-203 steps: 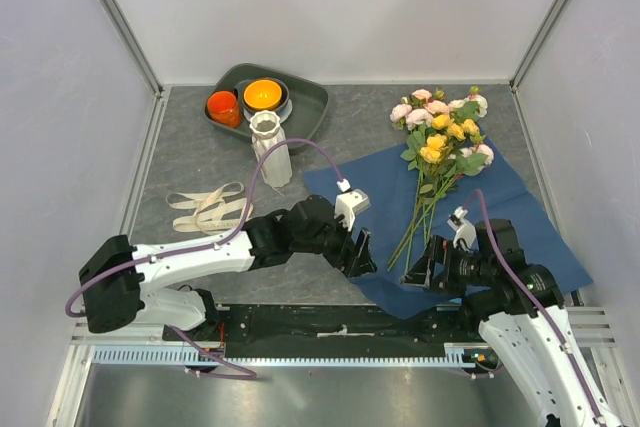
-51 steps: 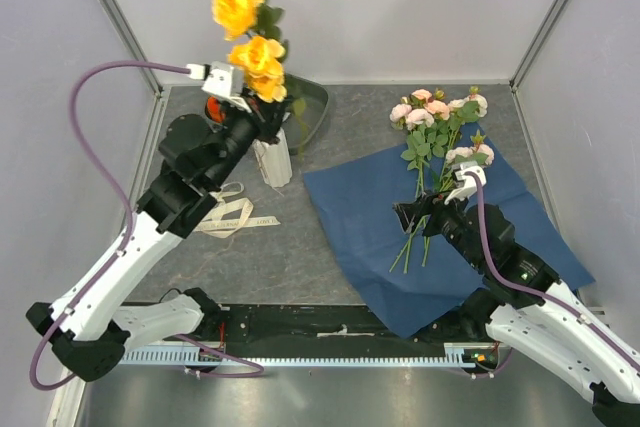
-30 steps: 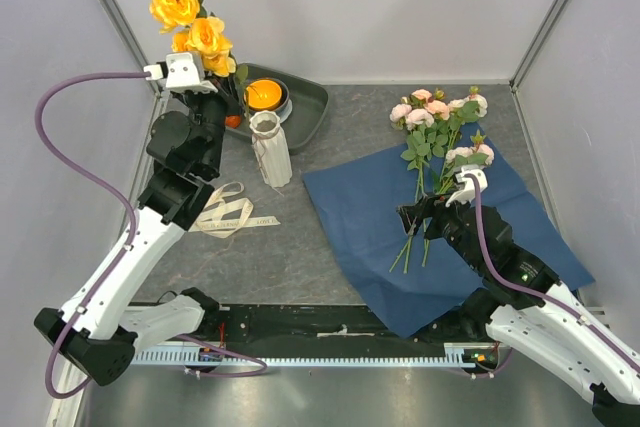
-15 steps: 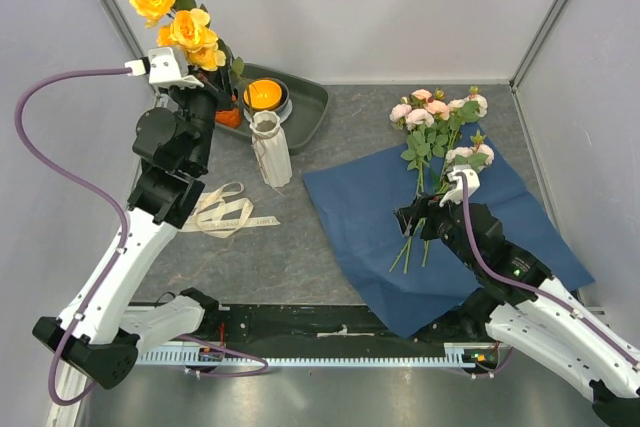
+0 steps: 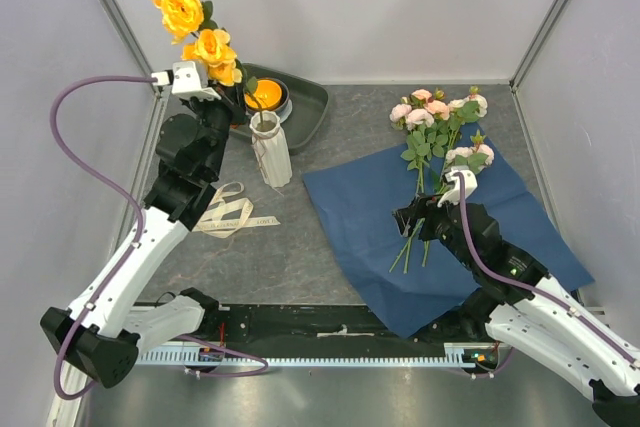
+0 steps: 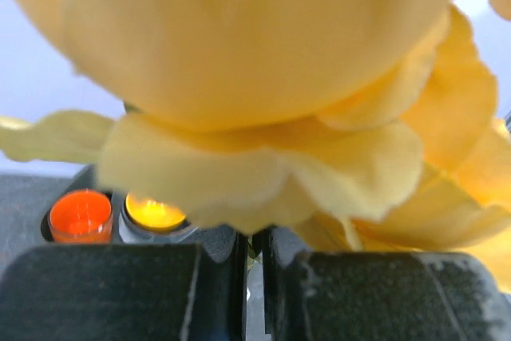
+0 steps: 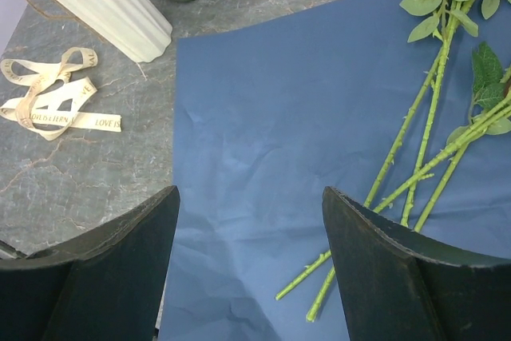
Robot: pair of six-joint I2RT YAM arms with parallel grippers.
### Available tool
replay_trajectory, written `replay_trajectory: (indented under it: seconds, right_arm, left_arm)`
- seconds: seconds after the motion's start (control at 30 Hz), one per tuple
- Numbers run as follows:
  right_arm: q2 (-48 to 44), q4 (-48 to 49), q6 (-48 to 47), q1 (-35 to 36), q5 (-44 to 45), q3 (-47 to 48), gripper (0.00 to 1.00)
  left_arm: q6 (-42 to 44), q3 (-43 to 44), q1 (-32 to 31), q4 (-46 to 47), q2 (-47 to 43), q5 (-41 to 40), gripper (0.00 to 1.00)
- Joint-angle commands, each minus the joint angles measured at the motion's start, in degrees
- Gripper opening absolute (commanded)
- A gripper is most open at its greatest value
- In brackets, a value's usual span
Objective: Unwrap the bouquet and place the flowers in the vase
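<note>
1. On the table I count one vase [image 5: 271, 151], one blue paper [image 5: 350, 202] lying flat, one cream ribbon [image 5: 224, 211], one grey tray [image 5: 312, 105] and, in this tray, one orange cup [image 6: 80, 216] and one orange bowl [image 5: 263, 95].
2. Flowers are in two groups: the yellow flowers [image 5: 182, 10], about five blooms, are up in the air at far left; the pink flowers [image 5: 438, 115], several blooms that are hard to count, lie on the paper's far side with their stems toward the right gripper [image 5: 412, 219].
3. From the right wrist, three or four green stems show; the blooms are cut off at the edge.
4. From the left wrist, big yellow blooms fill the upper part of the view, blurred.
5. Whether the yellow stem's low end reaches the vase mouth, I cannot tell.
6. Left arm is raised high and stretched toward the far left; the left gripper [image 6: 254, 265] has its fingers pressed almost together on a thin green stem of the yellow flowers, just beside and above the vase.
7. Right arm reaches forward, low over the paper; its fingers are spread wide, hold nothing, and the stems lie beneath them.
</note>
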Motion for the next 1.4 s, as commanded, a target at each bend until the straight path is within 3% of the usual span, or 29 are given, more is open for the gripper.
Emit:
replay_trajectory:
  seconds: [0.0,0.13,0.23,0.27,0.37,0.47,0.63,0.67,0.73,1.03,1.13,1.23,1.33,1.37]
  right_arm:
    - [0.1,2.2,0.8,0.1,0.0,-0.4,0.80]
    - [0.1,2.2,1.4,0.1,-0.1,-0.7,0.80]
    - [0.3,2.2,1.7,0.1,0.0,-1.0,0.80]
    - [0.4,2.2,1.9,0.1,-0.1,-0.9,0.80]
    - [1.1,2.2,2.2,0.1,-0.1,-0.6,0.80]
    - [1.7,2.3,2.5,0.1,-0.3,-0.5,0.80]
    - [3.8,2.1,3.8,0.1,0.2,0.0,0.80]
    - [4.1,2.0,4.1,0.1,0.5,0.3,0.80]
    - [6.1,1.8,4.9,0.1,0.9,0.8,0.80]
    - [12.2,2.2,6.2,0.1,1.3,3.7,0.80]
    - [13.5,0.0,9.6,0.0,5.8,4.5,0.80]
    - [15.1,-4.0,11.8,-0.3,12.3,5.9,0.80]
    - [17.3,-6.9,12.7,-2.0,14.5,7.2,0.79]
    - [18.5,-7.4,12.7,-3.4,14.3,7.4,0.78]
  left_arm:
    - [-5.1,-3.9,0.2,2.9,0.0,-3.7,0.02]
    - [-6.8,-5.7,0.2,0.9,0.3,-7.2,0.03]
    - [-7.3,-5.7,0.2,-0.3,0.6,-7.4,0.12]
    - [-7.7,-6.0,0.2,-0.4,0.5,-7.1,0.17]
    - [-9.1,-6.7,0.2,-1.1,0.6,-6.4,0.49]
    - [-9.7,-5.9,0.2,-2.1,1.0,-5.2,0.63]
    - [-10.4,-4.3,0.2,-4.3,-0.1,-4.1,0.75]
    - [-10.4,-4.1,0.2,-4.6,-0.5,-4.1,0.87]
    - [-10.7,-4.0,0.1,-4.9,-1.8,-4.1,0.96]
    - [-10.3,-4.1,0.1,-5.3,-5.6,-3.9,0.97]
    - [-8.2,-3.6,-0.1,-4.8,-7.5,-0.8,0.93]
    - [-4.2,-2.9,-0.3,-3.8,-8.6,7.8,0.88]
    - [-0.3,-1.8,-0.6,-1.8,-9.2,22.0,0.84]
    - [0.1,-1.4,-1.0,-0.6,-9.1,30.0,0.84]
